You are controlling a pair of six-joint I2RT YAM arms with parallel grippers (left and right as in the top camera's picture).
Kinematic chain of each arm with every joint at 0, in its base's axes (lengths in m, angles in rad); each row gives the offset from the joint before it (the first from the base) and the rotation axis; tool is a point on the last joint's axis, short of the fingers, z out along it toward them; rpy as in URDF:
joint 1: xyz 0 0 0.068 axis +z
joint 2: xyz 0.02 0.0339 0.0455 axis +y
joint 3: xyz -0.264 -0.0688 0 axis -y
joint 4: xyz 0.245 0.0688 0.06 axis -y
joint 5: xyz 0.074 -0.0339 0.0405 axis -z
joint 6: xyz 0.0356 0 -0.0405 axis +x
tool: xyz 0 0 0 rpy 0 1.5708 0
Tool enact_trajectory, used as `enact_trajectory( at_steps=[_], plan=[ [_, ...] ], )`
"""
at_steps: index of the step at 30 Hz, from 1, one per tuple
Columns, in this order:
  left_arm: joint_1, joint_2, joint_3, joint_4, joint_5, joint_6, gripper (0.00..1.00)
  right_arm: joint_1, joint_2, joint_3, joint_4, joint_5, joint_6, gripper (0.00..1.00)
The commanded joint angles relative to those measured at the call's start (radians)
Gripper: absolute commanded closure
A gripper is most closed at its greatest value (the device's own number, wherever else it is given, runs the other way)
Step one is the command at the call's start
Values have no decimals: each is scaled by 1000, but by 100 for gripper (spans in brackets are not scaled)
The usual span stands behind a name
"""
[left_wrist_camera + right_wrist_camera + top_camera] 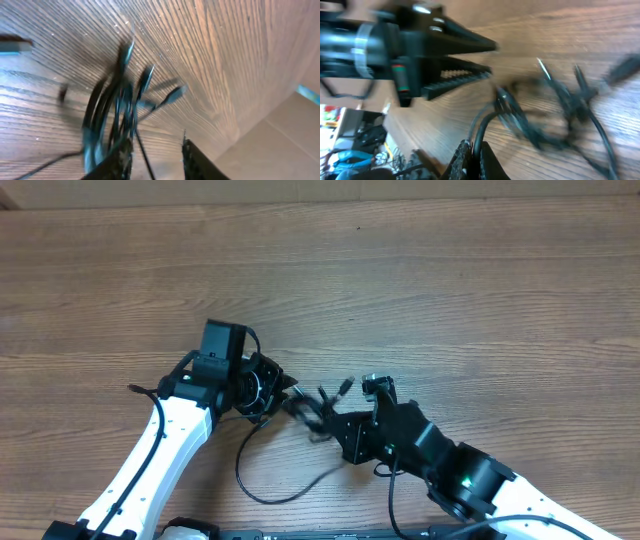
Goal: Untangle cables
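The cables (306, 409) are a knot of thin black cords hanging blurred between my two grippers, with small grey plug ends (345, 387) sticking out and one loose loop (262, 485) trailing on the table. My right gripper (475, 146) is shut on a black cord (481, 125) that arcs up into the tangle (560, 105). My left gripper (155, 142) is open; one thin strand (142, 152) runs loosely through the gap, and the bundle (115, 110) hangs just past its left finger (120, 162). In the right wrist view the left gripper (492, 60) shows parted jaws.
A wooden table (420, 280) stretches away behind the grippers. Both arms reach in from the near edge, the left arm (160, 450) and the right arm (470, 480), their grippers (288, 392) (322, 423) close together. Clutter (350, 150) lies beyond the table edge.
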Motion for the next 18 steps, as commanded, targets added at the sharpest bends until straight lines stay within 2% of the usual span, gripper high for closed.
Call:
enact_trajectory(
  at_steps=[1,11,15,18],
  plan=[
    [-16,-10,21,-2,-67,-4,54,-2,-53,-5,8,-16,-32,96],
    [-35,-10,21,-11,-72,32,11,-2,-23,-5,-11,-15,-32,96],
    [-41,-10,21,-19,-87,56,3,-2,-1,-5,-4,10,-39,92],
    [-41,-10,21,-23,-104,56,0,-2,18,-5,39,74,-156,91]
  ],
)
